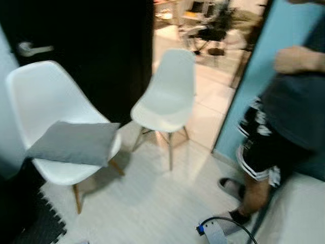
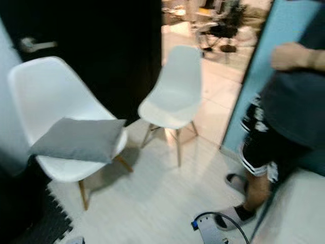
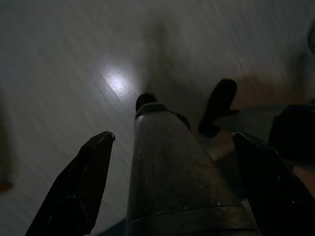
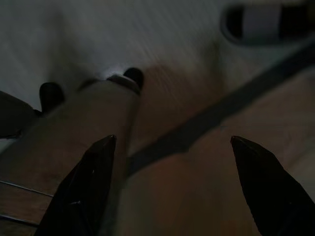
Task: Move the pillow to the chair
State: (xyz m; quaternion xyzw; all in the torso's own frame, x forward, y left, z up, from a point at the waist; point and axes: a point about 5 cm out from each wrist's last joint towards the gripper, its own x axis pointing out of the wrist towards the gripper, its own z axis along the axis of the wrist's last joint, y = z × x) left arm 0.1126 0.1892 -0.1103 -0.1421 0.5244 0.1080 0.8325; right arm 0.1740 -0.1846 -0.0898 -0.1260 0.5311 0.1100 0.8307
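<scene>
A pale plank floor (image 1: 162,203) runs from a dark door (image 1: 96,46) at 11 o'clock to a bright tiled room beyond the doorway at 12. Two white shell chairs stand on it. The near chair (image 1: 45,101) sits at 9 o'clock, and the grey pillow (image 1: 73,142) lies flat across its seat, one corner overhanging the front edge. The far chair (image 1: 170,96), at 12 o'clock, has a bare seat and is well apart from the first. A person (image 1: 284,117) in dark shorts and slippers stands at 3 o'clock beside a blue wall panel (image 1: 259,81), and a black cable (image 1: 228,223) loops from the metal bracket on my own arm at 5 o'clock.

Both arms hang idle. The left gripper (image 3: 172,142) has its fingers spread wide over the dim floor and holds nothing; the right gripper (image 4: 172,142) is likewise spread and empty.

By my reading the pillow has yet to be lifted and the bare chair is the likely target. The risks: a soft pillow may sag or slip from a two-finger pinch, the walk between chairs passes near the person's feet, and the blurred head views suggest motion that could spoil the aim.
</scene>
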